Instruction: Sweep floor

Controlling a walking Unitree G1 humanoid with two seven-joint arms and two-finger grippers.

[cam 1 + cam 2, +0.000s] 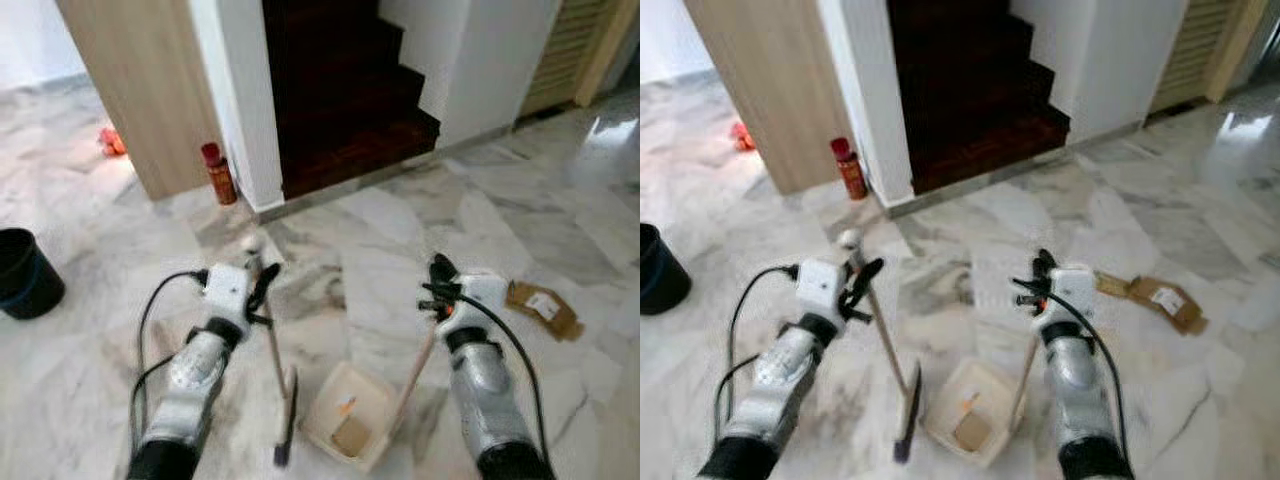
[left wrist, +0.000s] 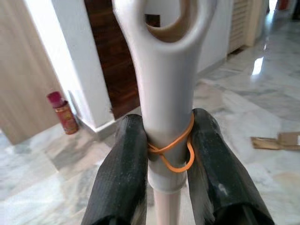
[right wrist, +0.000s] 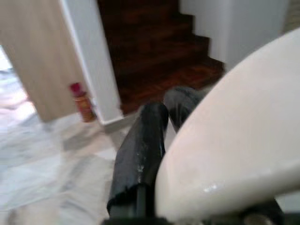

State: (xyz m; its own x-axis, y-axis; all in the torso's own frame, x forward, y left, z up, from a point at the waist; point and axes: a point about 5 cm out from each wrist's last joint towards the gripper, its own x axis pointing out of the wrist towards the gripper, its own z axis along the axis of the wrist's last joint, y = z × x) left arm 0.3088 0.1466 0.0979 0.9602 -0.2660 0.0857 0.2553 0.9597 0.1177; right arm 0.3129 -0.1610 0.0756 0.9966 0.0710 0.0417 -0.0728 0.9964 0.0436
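My left gripper (image 1: 262, 288) is shut on the white top of a broom handle (image 2: 166, 93), an orange rubber band around it. The broom's dark head (image 1: 286, 420) rests on the marble floor beside a cream dustpan (image 1: 345, 412). The dustpan holds a small brown scrap and an orange bit. My right gripper (image 1: 438, 285) is shut on the dustpan's long handle (image 1: 415, 375), whose cream top (image 3: 234, 136) looms large in the right wrist view. Flattened cardboard pieces (image 1: 545, 308) lie on the floor to the right of my right arm.
A dark wooden staircase (image 1: 345, 90) rises straight ahead between white walls. A red spray can (image 1: 218, 173) stands by the wall corner next to a wooden panel (image 1: 140, 90). A black bucket (image 1: 25, 275) sits at far left. An orange object (image 1: 112, 142) lies beyond.
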